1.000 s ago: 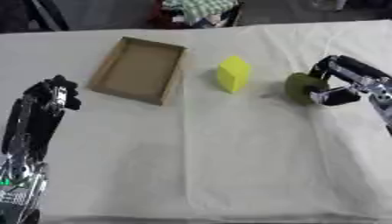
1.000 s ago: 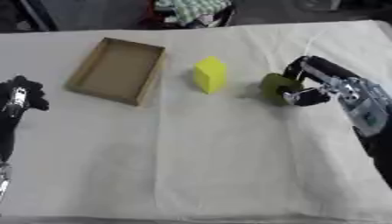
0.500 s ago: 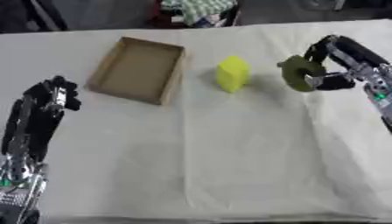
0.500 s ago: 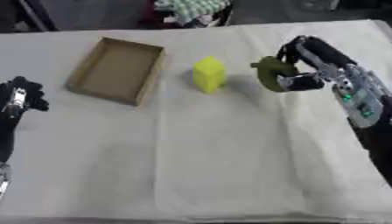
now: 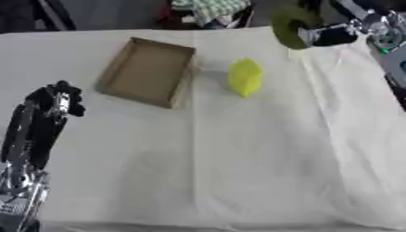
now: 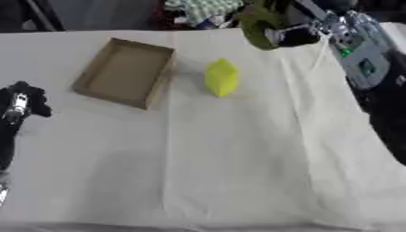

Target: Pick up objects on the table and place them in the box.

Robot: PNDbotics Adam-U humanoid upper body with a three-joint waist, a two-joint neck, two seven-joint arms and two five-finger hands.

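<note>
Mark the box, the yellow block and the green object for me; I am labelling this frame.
box [image 5: 145, 72]: left eye view, on its bare inner floor.
yellow block [image 5: 244, 77]: left eye view, on its front face.
green object [image 6: 258, 27]: right eye view, on its visible side, held by the right hand [image 6: 305, 28].

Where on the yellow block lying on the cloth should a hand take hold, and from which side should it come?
Probably from above, fingers and thumb on the two long flanks of the yellow block. It stands alone on the cloth, apart from the box, so both flanks are free. The right hand already holds a green object; the left hand is idle.
</note>
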